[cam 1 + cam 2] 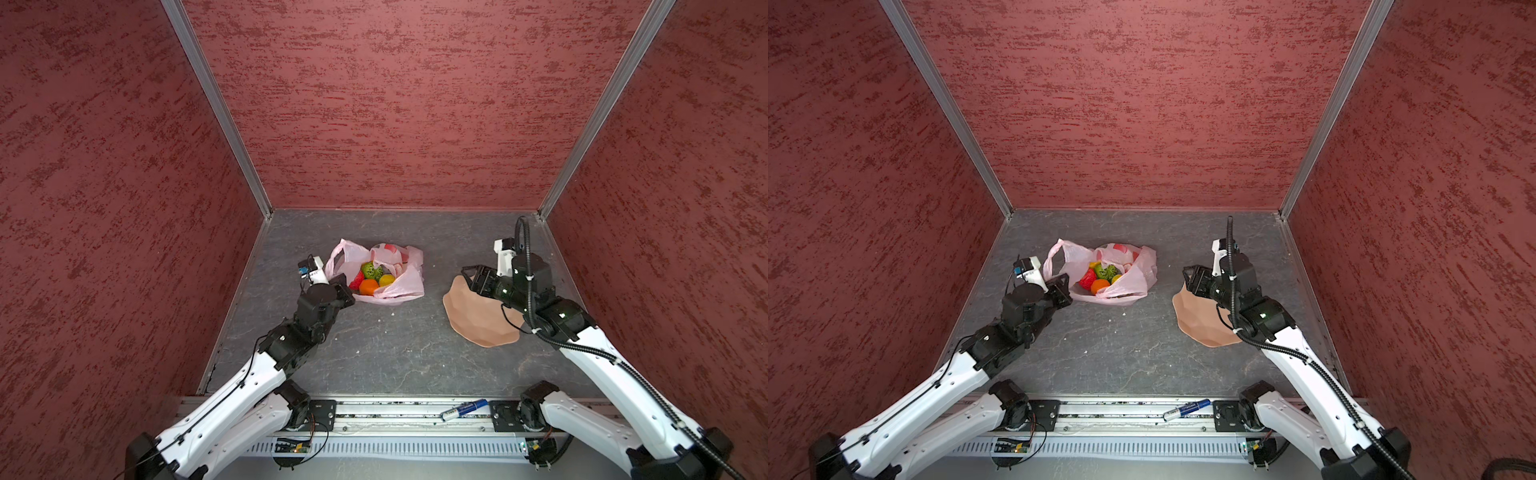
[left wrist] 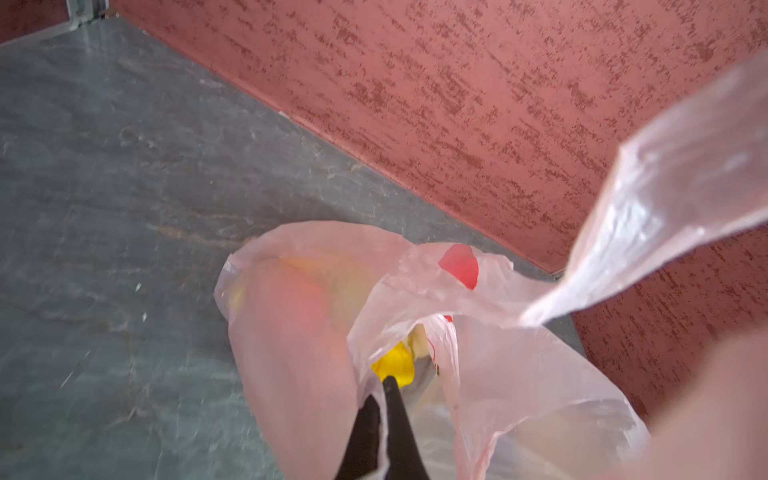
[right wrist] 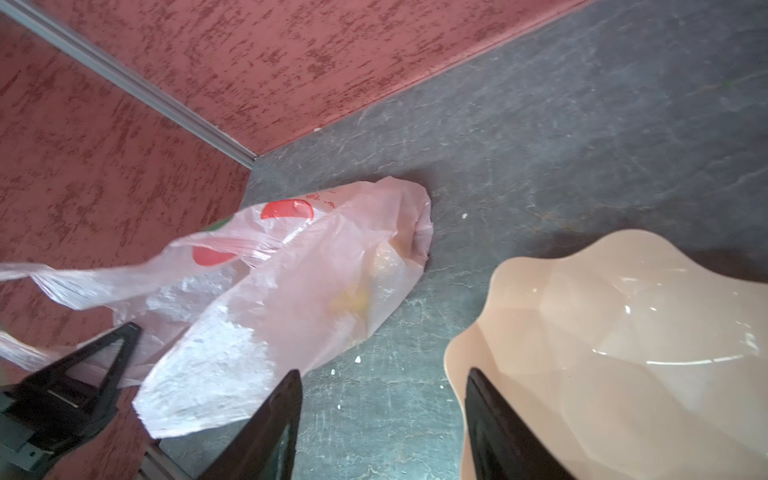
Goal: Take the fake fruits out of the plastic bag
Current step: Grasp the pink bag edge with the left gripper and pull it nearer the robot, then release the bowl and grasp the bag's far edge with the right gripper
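Nearest the lens in both top views, a metal rail (image 1: 395,419) runs along the surface's near edge. A blue-and-white marker (image 1: 464,409) lies on it between the two arm bases. Beyond it the surface (image 1: 395,357) is dark grey, veined like slate and flecked with pale crumbs. Three red-brown mottled walls (image 1: 395,104) box it in, joined by aluminium posts (image 1: 216,108).

The plastic bag (image 1: 405,282) lies toward the far edge, left of middle, with its mouth agape. The fake fruits (image 1: 371,277) sit inside it, red, green, orange and yellow pressed together. A peach bowl (image 1: 478,328) lies toward the right edge, a small gap from the bag.

The left pincer (image 1: 348,289) is at the bag's near-left rim. Its wrist view shows it clenched, tips together just at a yellow piece (image 2: 392,365). Whether film is caught between them cannot be told. In that view the other fruits are mere blurs of colour through the plastic.

The right pincer (image 3: 382,415) is released, nothing between its fingers, over the bowl's rim nearest the bag. Only its wrist view shows the bag's red printed mark (image 3: 286,210) broadside and the bowl's glossy inside.
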### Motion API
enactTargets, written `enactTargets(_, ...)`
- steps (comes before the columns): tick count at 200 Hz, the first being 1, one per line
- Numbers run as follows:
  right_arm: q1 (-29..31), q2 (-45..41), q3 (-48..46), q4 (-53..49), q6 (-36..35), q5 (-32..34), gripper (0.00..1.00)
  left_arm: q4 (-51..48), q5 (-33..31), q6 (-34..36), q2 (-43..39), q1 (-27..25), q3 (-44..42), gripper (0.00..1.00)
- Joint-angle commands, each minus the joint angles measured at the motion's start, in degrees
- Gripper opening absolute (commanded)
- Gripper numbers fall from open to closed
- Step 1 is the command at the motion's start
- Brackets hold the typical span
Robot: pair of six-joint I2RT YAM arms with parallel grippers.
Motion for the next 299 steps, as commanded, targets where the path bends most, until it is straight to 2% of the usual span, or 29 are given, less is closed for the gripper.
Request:
enactTargets(1,5.11,1.81,3.24,1.32,0.1,5.25,0.63,-13.24,-6.2,-7.19,-5.39,-3.5,-1.71,0.0)
enactTargets(47,16.44,11.85,13.54,-4.15,-5.07,12.45,0.64,-24.24,-11.4,-13.47,-11.8,-10.23,-2.37,0.0)
enactTargets(77,20.66,16.09,18.45,-6.28,-8.95,14.47,0.66,-29.54,-15.17,-16.8,-12.99,-13.91,-2.05,0.0)
enactTargets(96,22.65,17.83,20.59,-7.41,-11.47,14.82,0.66,-29.89,-16.28,-16.31,-13.22,-14.57,-1.58,0.01)
enactTargets(161,31.41,25.48,31.09,-16.5,-20.47,22.88,0.7,-29.86,-16.57,-13.98,-11.25,-14.59,0.41,0.03)
enactTargets(198,33.73,29.87,35.77,-19.84,-23.04,22.64,0.72,-29.46,-16.12,-13.95,-11.77,-14.55,0.11,0.03)
enactTargets(268,35.07,34.88,39.08,-23.59,-25.17,23.43,0.74,-29.41,-15.35,-13.6,-13.19,-14.57,-0.62,0.03)
enactTargets(299,35.01,36.68,40.17,-24.19,-25.49,27.09,0.75,-29.16,-14.76,-14.01,-13.7,-14.73,-1.52,0.03)
